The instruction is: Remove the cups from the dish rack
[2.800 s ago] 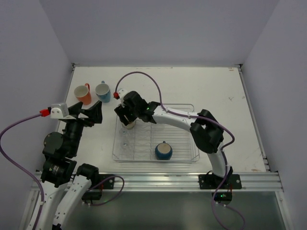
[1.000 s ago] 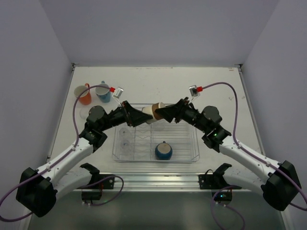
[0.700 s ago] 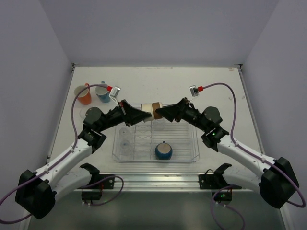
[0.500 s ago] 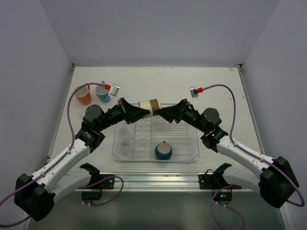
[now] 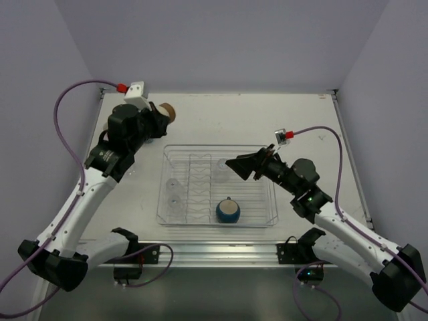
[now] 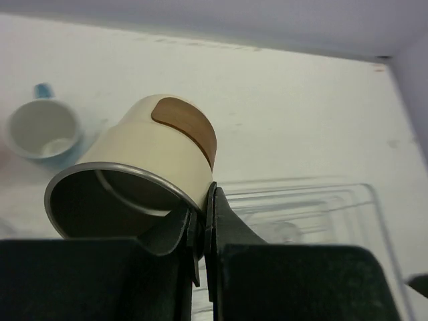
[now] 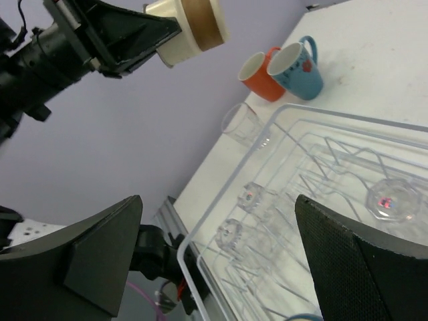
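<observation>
The tan-cream cup (image 6: 157,150) hangs in the air beyond the far-left corner of the dish rack (image 5: 254,200). It is well clear of the counter (image 5: 267,120) and tipped on its side, its open mouth facing the left wrist camera. The left fingers (image 6: 208,224) are clenched on its rim, one inside the mouth and the other pressed against the outer wall.

Inside the rack, a dark blue round cup (image 5: 228,211) sits against the near wall, about midway along it. Two clear tumblers (image 5: 172,192) stand one behind the other at the rack's left end. A third tumbler (image 5: 222,162) stands near the far wall, close to the middle.

Outside the rack, off its far-left corner, an orange mug (image 7: 257,77) and a light blue mug (image 7: 294,67) stand upright on the counter, with a small gap between them. Another clear tumbler (image 7: 241,124) stands nearer than the mugs, left of the rack with a gap to its wall.

The right fingers (image 5: 235,165) are spread wide and hold nothing. They hover over the rack's far half, right of its middle, pointing toward its left end.
</observation>
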Tool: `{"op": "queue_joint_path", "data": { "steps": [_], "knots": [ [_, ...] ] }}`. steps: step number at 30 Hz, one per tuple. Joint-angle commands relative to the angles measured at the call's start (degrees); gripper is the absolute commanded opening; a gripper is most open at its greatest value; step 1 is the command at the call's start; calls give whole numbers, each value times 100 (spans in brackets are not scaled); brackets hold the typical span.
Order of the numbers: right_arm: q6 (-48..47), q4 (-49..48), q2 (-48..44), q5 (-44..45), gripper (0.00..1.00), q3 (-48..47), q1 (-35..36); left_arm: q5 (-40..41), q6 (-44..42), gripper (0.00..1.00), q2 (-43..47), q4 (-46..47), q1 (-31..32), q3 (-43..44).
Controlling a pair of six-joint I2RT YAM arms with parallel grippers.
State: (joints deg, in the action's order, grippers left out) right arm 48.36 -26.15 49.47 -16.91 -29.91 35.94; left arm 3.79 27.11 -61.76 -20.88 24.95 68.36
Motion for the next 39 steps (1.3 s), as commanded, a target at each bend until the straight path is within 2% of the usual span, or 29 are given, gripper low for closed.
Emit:
{"op": "queue_joint_path", "data": {
  "steps": [1, 3, 9, 13, 22, 36, 39],
  "knots": [
    [-608, 804, -157, 346, 99, -173, -26, 615, -804, 0, -266, -1163, -797, 178],
    [-792, 1014, -175, 372, 99, -182, -17, 841, -944, 0, -442, -1321, -1009, 143],
    [-1039, 1261, 1, 258, 99, -243, -17, 1282, -1164, 0, -1031, -1515, -1106, 46],
    [-1100, 1340, 1, 275, 99, -269, -26, 984, -1235, 0, -1504, -1515, -1133, 46],
    [-1118, 1332, 1, 276, 99, -270, -26, 913, -1305, 0, -2331, -1471, -1133, -112],
    [-1092, 1358, 10, 346, 99, -270, -17, 913, -1314, 0, -2938, -1269, -1080, -464],
    [-1030, 1253, 10, 311, 99, -226, -17, 992, -1358, 3, -3053, -1269, -1089, -429]
  ]
}}
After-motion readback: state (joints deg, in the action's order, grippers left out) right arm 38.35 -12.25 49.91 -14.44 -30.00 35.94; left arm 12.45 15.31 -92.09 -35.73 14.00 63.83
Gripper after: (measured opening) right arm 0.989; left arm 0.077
